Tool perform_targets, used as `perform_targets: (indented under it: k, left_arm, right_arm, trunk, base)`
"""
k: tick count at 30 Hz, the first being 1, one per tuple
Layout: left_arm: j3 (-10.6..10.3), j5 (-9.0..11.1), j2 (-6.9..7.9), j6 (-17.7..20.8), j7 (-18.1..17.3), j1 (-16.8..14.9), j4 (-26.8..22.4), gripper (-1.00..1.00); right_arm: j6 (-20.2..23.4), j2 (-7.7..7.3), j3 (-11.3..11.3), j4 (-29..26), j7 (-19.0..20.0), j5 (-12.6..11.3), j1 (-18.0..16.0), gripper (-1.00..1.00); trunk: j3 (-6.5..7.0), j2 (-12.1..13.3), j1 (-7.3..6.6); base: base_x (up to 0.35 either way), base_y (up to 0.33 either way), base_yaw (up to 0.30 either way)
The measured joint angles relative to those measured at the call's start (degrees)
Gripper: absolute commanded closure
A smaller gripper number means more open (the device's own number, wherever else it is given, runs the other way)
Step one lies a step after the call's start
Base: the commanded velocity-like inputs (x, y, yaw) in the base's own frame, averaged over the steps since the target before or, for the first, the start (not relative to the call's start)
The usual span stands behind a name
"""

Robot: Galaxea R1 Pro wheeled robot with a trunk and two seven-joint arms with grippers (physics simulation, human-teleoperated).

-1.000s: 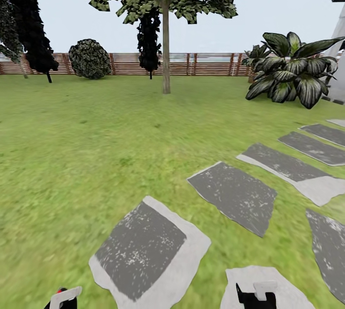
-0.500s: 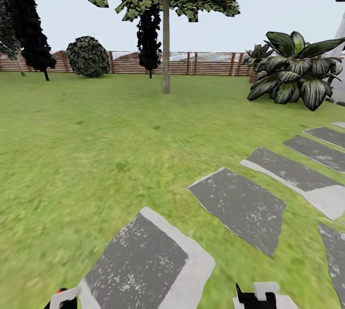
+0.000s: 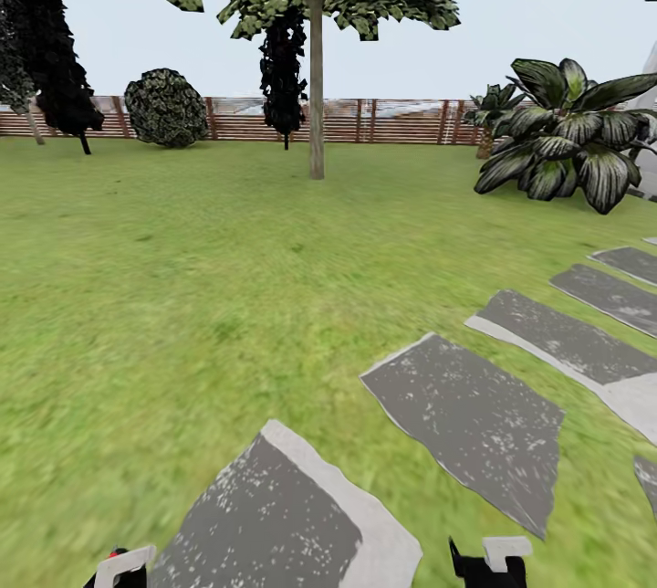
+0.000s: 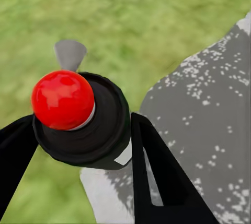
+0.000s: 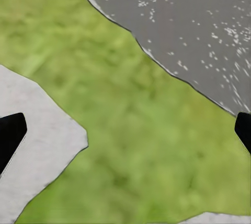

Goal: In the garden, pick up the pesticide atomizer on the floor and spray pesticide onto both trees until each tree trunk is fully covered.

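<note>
The whole head view has slid: the stepping slabs (image 3: 465, 414) sit lower and further right, the lawn (image 3: 182, 296) fills more ground, and the tree (image 3: 316, 104) looks perhaps slightly nearer, so the camera moved.

Round bush (image 3: 166, 108) beside dark columnar tree (image 3: 283, 68)

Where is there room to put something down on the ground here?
The wide lawn left of the stepping slabs, up to the tree trunk and fence, is bare. It gets crowded at the right, by the broad-leaved plants.
</note>
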Motion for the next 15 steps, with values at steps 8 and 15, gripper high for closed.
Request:
perform_targets:
  k: [8, 15]
  left_arm:
    - [0.0, -0.01, 0.0, 0.0, 0.0, 0.0, 0.05, 1.0]
    - [0.0, 0.0, 0.0, 0.0, -0.01, 0.0, 0.05, 1.0]
  right_arm:
    - [0.0, 0.0, 0.0, 0.0, 0.0, 0.0, 0.0, -1.0]
    - [0.0, 0.0, 0.0, 0.0, 0.0, 0.0, 0.0, -1.0]
  trunk:
    - [0.0, 0.0, 0.0]
    - [0.0, 0.0, 0.0]
  base:
    - [0.339, 0.0, 0.0]
    - [0.339, 0.0, 0.0]
